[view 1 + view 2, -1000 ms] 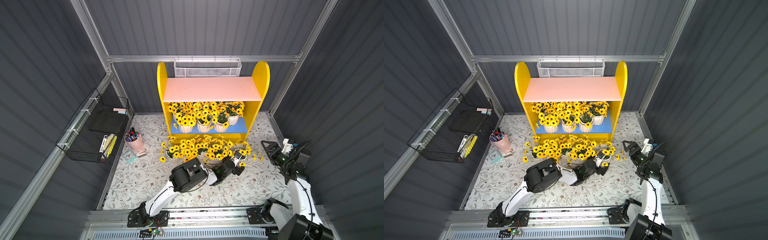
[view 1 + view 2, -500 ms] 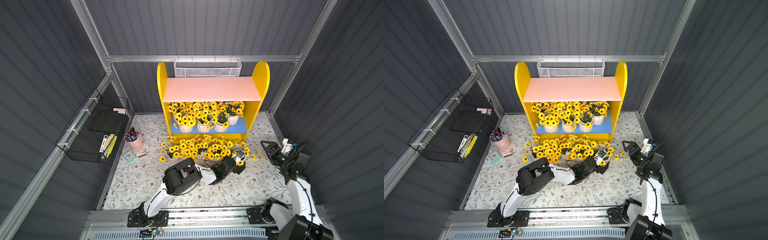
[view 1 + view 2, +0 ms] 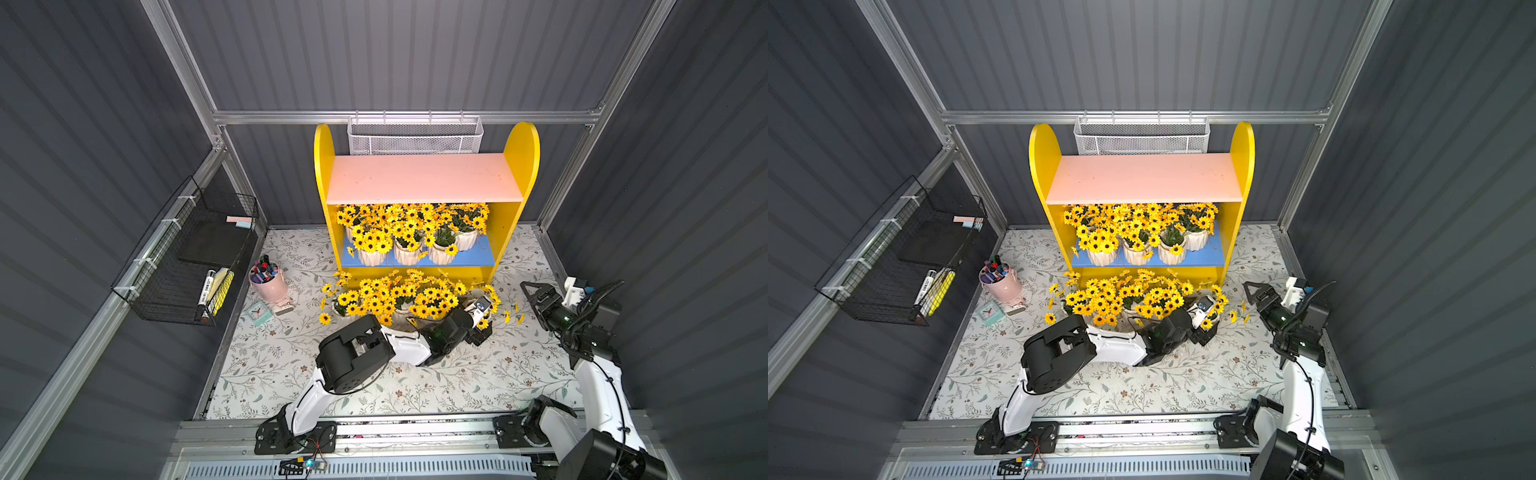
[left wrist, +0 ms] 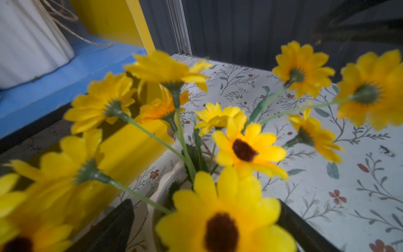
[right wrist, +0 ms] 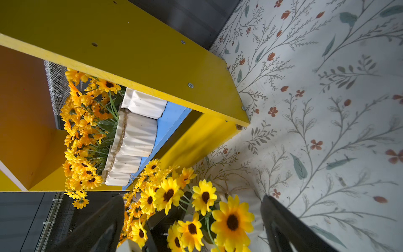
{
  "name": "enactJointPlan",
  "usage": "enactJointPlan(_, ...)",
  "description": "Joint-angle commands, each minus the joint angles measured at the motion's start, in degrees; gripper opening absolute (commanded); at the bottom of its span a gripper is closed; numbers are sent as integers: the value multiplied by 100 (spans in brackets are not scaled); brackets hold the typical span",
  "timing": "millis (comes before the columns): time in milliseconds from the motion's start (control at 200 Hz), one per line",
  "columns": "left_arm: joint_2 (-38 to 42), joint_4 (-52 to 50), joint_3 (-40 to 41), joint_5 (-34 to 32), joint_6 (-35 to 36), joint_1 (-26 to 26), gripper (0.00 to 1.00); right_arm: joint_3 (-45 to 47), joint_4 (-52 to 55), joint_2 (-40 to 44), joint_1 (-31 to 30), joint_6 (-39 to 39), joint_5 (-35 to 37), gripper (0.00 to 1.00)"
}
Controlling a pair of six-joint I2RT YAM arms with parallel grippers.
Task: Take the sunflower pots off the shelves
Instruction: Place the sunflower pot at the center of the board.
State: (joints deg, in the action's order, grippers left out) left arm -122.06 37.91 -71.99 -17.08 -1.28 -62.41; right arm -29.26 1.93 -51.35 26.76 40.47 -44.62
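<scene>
The yellow shelves [image 3: 424, 178] [image 3: 1142, 178] stand at the back with a bare pink upper board. Several sunflower pots [image 3: 409, 235] [image 3: 1133, 239] [image 5: 135, 133] crowd the blue lower board. More sunflower pots [image 3: 395, 297] [image 3: 1125, 299] stand on the floor in front. My left gripper [image 3: 484, 322] [image 3: 1208, 322] [image 4: 207, 229] is open, its fingers [image 4: 117, 227] either side of the rightmost floor pot [image 4: 159, 189], with floor showing between. My right gripper [image 3: 534, 297] [image 3: 1256, 295] [image 5: 192, 218] hangs open to the right of that pot, holding nothing.
A pink cup of markers [image 3: 268, 280] and a small clock [image 3: 258, 312] sit left of the floor pots. A black wire rack [image 3: 187, 257] hangs on the left wall and a white mesh basket [image 3: 415, 139] behind the shelves. Yellow flowers [image 3: 513, 316] on stems of the rightmost floor pot stick out between the grippers.
The left arm's elbow has swung left and toward the front rail while its gripper stays at the rightmost floor pot. The right arm has not moved.
</scene>
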Motion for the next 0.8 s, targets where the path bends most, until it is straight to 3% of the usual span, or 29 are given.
enactJointPlan(0, 344, -311, 93, 39, 96, 14, 99, -84, 134, 20, -40, 34, -82, 99)
enactJointPlan(200, 612, -546, 217, 51, 170, 2, 99, -68, 201, -16, -47, 23, -55, 99)
enactJointPlan(565, 2051, -1753, 0, 1199, 132, -157, 99, -205, 1387, 251, -601, -319, 369, 94)
enactJointPlan(670, 2542, -2489, -251, 1143, 28, -157, 99, -226, 1936, 556, -750, -494, 438, 89)
enactJointPlan(795, 3018, -3666, -711, 195, 212, -118, 99, -203, 2196, 1002, -1300, -419, 750, 86)
